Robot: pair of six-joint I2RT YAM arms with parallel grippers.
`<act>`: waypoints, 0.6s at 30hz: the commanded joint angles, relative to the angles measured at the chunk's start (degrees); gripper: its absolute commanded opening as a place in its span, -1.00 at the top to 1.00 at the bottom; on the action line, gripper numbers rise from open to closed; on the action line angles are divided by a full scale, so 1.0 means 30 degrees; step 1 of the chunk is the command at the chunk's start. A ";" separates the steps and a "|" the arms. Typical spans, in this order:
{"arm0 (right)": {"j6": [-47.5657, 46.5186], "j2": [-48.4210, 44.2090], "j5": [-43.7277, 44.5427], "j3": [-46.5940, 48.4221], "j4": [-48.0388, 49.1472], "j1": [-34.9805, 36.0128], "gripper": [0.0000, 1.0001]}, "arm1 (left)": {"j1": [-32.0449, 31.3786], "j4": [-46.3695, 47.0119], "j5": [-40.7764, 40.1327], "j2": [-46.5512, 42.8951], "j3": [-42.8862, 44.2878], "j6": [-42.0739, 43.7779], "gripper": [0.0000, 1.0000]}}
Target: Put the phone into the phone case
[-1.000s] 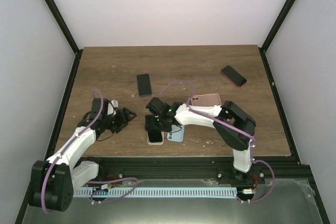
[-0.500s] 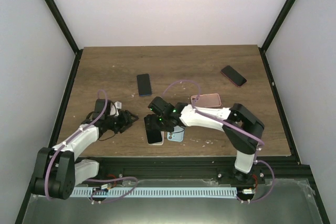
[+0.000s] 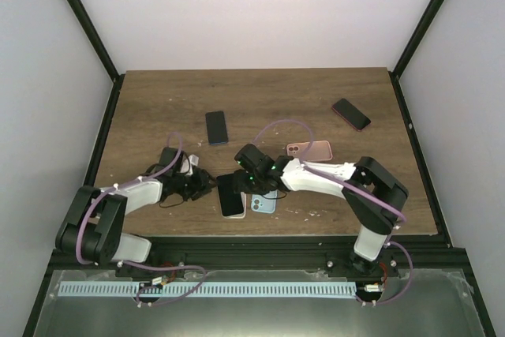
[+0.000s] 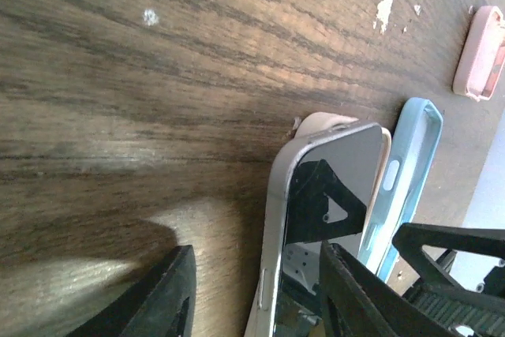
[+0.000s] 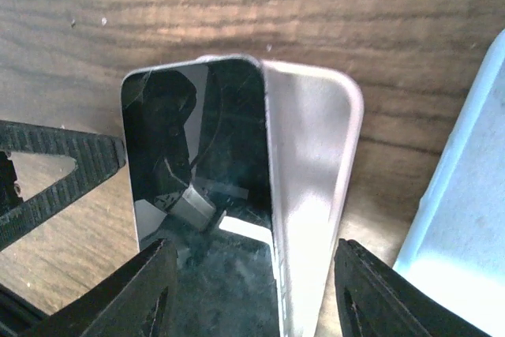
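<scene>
The phone [image 3: 231, 196], dark screen up, lies near the table's front edge on a whitish case [image 4: 331, 122] that peeks out beneath it. In the right wrist view the phone [image 5: 197, 195] sits tilted, with the pale case [image 5: 312, 171] showing along its right side. My right gripper [image 3: 246, 183] is open and straddles the phone's end [image 5: 256, 246], with a gap at the right finger. My left gripper [image 3: 207, 185] is open at the phone's left side, and the phone's silver edge [image 4: 272, 258] stands between its fingers [image 4: 256, 254].
A light blue case [image 3: 265, 204] lies just right of the phone and shows in the left wrist view [image 4: 406, 171]. A pink case [image 3: 310, 150] lies further right. A dark phone [image 3: 217, 127] and a red-edged phone [image 3: 351, 114] lie at the back.
My left gripper has moved right, up to the phone's left edge. My right gripper has shifted right and slightly back over the phone. The phone has turned a little.
</scene>
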 commanded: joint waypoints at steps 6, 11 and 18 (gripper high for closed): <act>-0.1396 0.0890 -0.0463 -0.0521 0.1832 -0.1282 -0.04 | -0.0127 0.1441 -0.0389 0.1359 0.1009 0.0670 0.24; -0.1628 0.1463 -0.0789 -0.0544 0.2254 -0.1460 0.00 | -0.0284 0.1808 -0.0205 0.2109 0.1299 0.0717 0.32; -0.2489 0.1974 -0.0496 -0.0673 0.2999 -0.1504 0.12 | -0.0801 0.2492 0.0010 0.2727 0.1708 0.0804 0.60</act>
